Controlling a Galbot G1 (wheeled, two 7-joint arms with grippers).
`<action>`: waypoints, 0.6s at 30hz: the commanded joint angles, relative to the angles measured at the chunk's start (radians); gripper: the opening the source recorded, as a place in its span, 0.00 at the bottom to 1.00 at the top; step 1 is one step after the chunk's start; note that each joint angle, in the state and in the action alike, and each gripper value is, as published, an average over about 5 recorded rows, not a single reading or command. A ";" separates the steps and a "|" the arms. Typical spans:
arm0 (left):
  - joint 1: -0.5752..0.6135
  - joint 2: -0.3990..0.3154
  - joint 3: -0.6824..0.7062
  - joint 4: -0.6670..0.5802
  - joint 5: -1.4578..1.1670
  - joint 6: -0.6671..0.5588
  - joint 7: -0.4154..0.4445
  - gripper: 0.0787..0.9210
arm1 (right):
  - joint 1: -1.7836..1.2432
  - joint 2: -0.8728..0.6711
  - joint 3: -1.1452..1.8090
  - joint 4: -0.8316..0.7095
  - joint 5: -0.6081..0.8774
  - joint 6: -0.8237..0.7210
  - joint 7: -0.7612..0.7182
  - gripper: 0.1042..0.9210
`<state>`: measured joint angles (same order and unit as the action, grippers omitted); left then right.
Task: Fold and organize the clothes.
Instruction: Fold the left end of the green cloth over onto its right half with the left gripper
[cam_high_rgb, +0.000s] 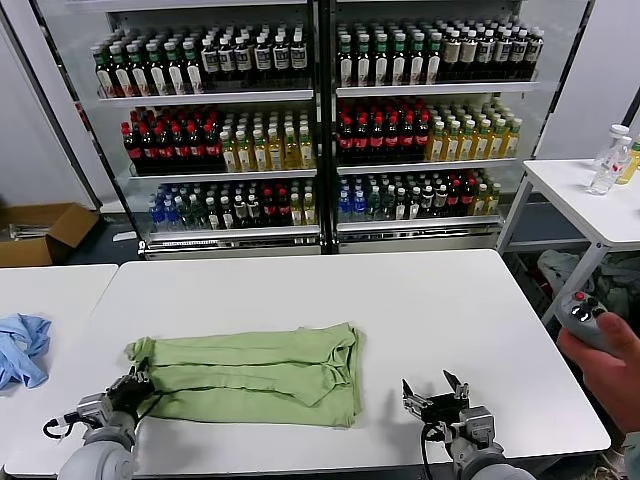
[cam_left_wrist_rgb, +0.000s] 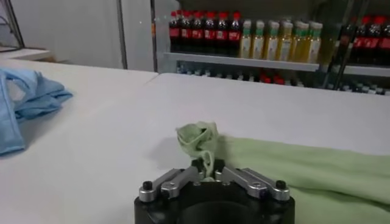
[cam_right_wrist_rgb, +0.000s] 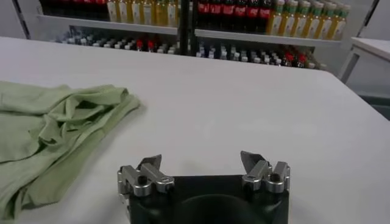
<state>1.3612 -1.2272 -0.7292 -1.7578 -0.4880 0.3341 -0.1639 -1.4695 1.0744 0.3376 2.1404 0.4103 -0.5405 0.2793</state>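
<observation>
So the green shirt (cam_high_rgb: 255, 375) is lying partly folded on the white table (cam_high_rgb: 420, 300), long axis running left to right. Left gripper (cam_high_rgb: 133, 388) is pinched shut on the shirt's left end, so the rest stretches away rightward. Right gripper (cam_high_rgb: 436, 397) sits jaws wide apart, just beside the shirt's right end, holding nothing.

We see a white worktop (cam_high_rgb: 420, 300) carrying the green shirt (cam_high_rgb: 250, 375); a blue cloth (cam_high_rgb: 22, 345) lies on the adjacent worktop (cam_high_rgb: 50, 300).

Left hand (cam_high_rgb: 133, 385) pinched closed low; right hand (cam_high_rgb: 436, 396) hovers, fingers spread.
</observation>
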 joint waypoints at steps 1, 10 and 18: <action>0.002 0.037 -0.140 -0.080 -0.036 -0.027 -0.023 0.03 | 0.010 -0.002 -0.002 -0.001 0.005 0.002 0.002 0.88; 0.046 0.067 -0.238 -0.308 -0.237 0.015 -0.043 0.02 | 0.038 -0.006 -0.020 -0.008 0.008 0.004 0.001 0.88; 0.076 -0.085 -0.031 -0.515 -0.555 0.091 -0.042 0.02 | 0.043 -0.006 -0.026 -0.001 0.004 0.007 -0.001 0.88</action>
<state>1.4106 -1.1988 -0.8803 -2.0110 -0.6894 0.3582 -0.1978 -1.4338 1.0680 0.3148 2.1361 0.4153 -0.5345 0.2784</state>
